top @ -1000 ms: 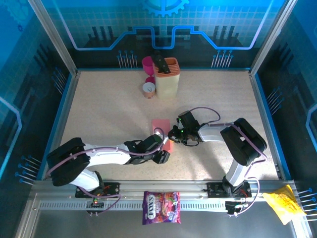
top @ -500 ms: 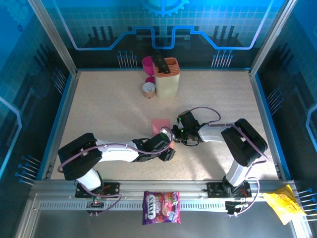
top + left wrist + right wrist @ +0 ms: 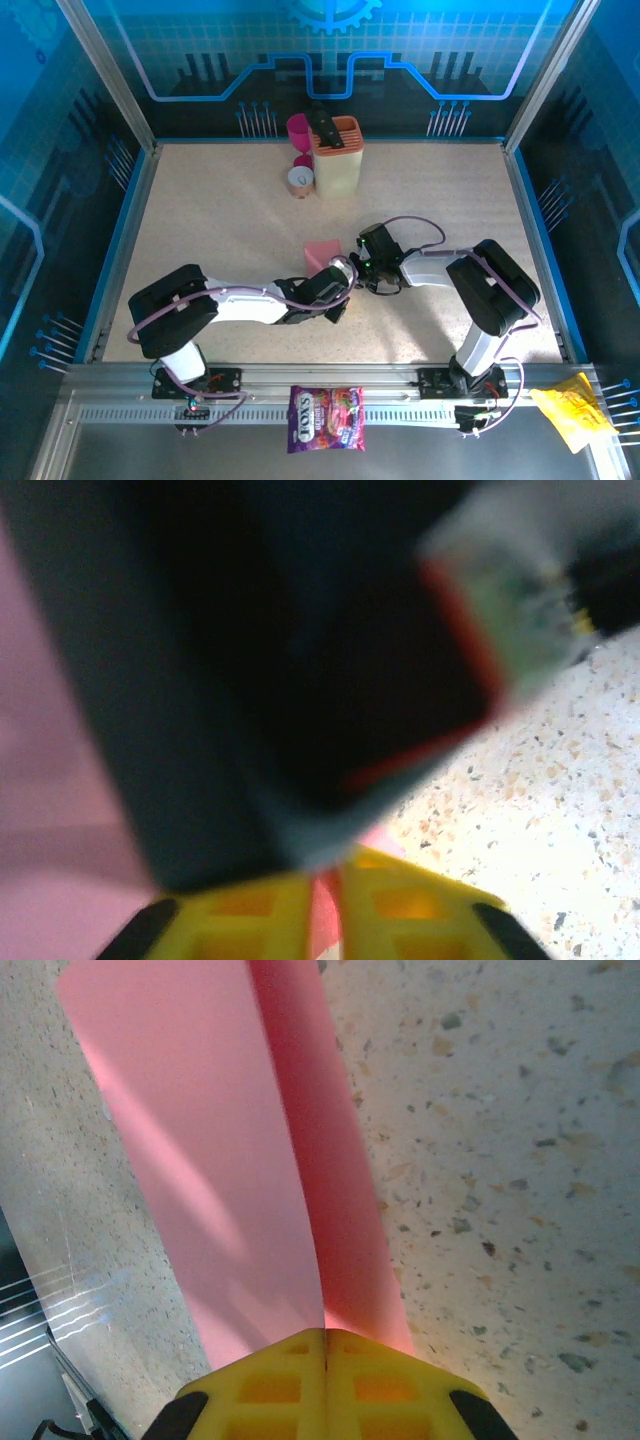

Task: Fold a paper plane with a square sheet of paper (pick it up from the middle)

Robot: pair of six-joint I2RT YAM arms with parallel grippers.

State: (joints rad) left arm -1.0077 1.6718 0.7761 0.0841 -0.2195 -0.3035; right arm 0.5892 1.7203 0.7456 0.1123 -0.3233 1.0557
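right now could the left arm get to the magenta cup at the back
Probably not yet: the left pincer is still closing on the pink paper, which the right pincer grips. A can stands right in front of the cup.

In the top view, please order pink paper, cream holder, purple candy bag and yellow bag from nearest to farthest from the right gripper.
1. pink paper, gripped by the right gripper
2. cream holder, at the back
3. purple candy bag, front rail
4. yellow bag, front right corner

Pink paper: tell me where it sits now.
In the top view the pink paper sits mid-table, just ahead of the left gripper and right gripper, the right one pinching it, the left one still closing on it.
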